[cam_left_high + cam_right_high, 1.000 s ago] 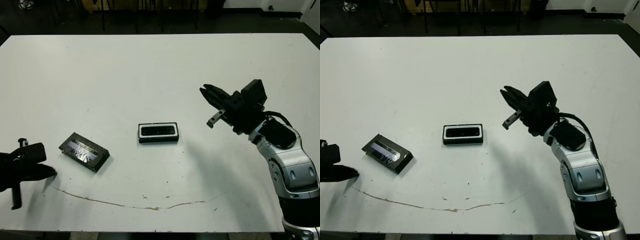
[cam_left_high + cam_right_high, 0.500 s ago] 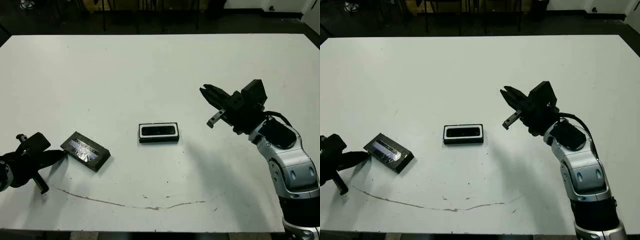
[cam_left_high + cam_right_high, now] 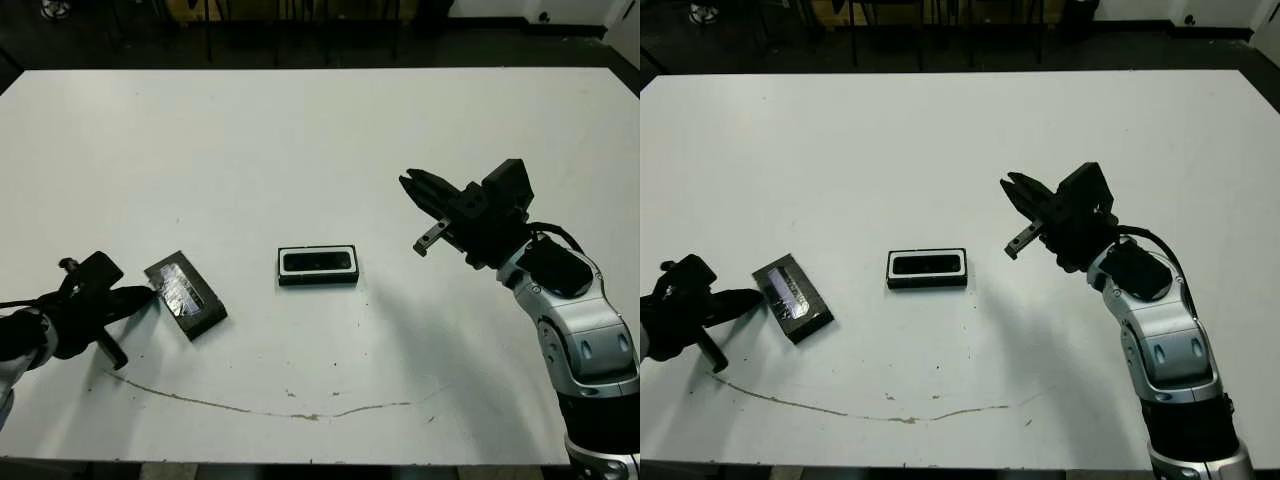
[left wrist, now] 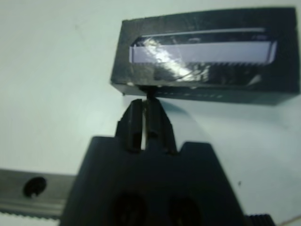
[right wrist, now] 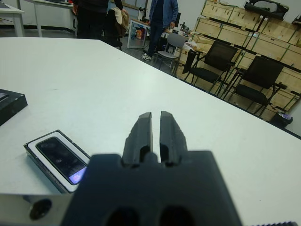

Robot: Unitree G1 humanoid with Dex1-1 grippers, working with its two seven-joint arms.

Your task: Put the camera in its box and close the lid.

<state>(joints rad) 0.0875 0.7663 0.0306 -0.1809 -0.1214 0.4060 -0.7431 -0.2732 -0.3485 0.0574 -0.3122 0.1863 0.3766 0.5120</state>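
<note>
Black left gripper (image 4: 146, 104) touching lid (image 4: 207, 59)

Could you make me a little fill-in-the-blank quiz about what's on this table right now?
1. The camera lies inside the ____.
2. The lid, with its pale stripe, lies on the table to the robot's ____ of the box.
3. The left gripper has its tips at the edge of the ____.
4. The right gripper hangs above the table holding ____.

Missing words: box; left; lid; nothing
</note>
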